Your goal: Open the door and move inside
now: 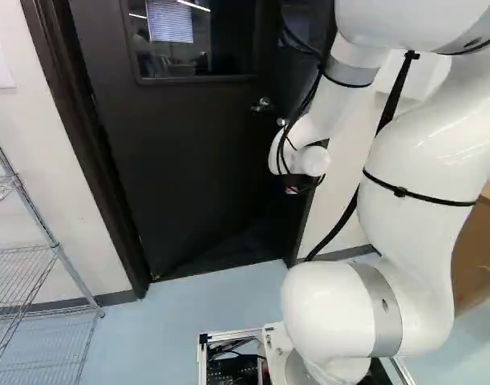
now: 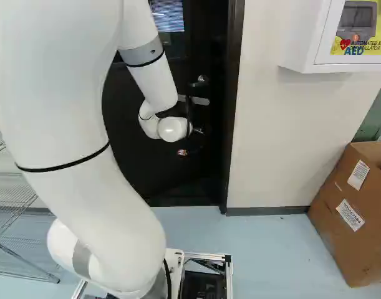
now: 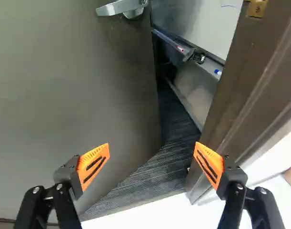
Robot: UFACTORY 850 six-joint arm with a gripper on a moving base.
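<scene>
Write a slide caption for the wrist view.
The open gripper before a door standing ajar, lever handle ahead, door frame to one side, dark ribbed floor in the gap.

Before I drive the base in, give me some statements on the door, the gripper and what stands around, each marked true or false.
1. The door is fully shut. False: it stands ajar, with a gap between its edge and the frame.
2. The gripper is open. True.
3. The gripper has hold of the door handle. False: the handle is ahead of it, not between its fingers.
4. A cardboard box is at the right of the right base view. True.
5. The wire shelf stands between door and frame. False: it is by the wall, at the left of the left base view.
</scene>
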